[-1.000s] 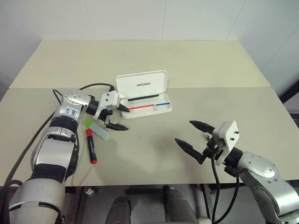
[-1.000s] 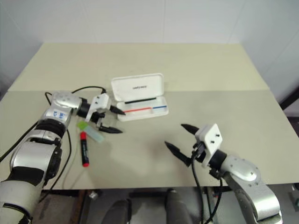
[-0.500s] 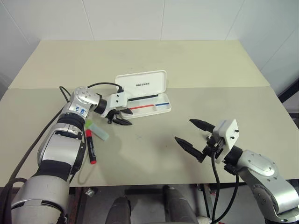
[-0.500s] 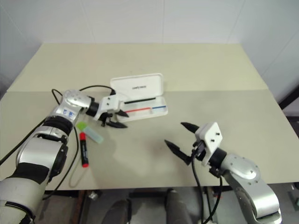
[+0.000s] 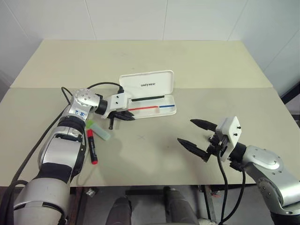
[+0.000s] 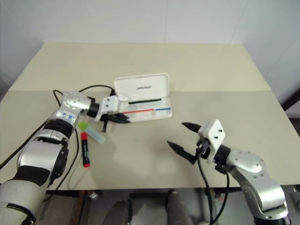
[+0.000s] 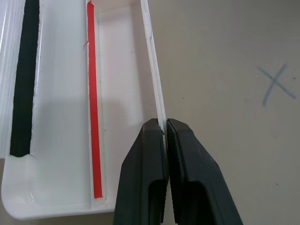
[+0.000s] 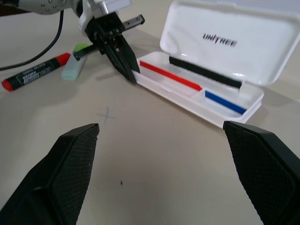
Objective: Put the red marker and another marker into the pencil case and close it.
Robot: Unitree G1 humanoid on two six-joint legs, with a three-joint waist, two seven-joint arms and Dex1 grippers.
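Your left gripper [image 7: 165,129] has its fingers pressed on the pencil case [image 5: 154,108] front wall, seemingly pinching it; right gripper [image 5: 197,136] at four o'clock, fingers spread.

**Silver arms, black fingers, white wrists**

Both arms wear silver shells over black joints. Each tool carries two tapered black fingers, the right tool [image 5: 197,137] behind a white block dotted with dark screws. Black cable loops beside the left tool [image 5: 123,117], blue markings behind it.
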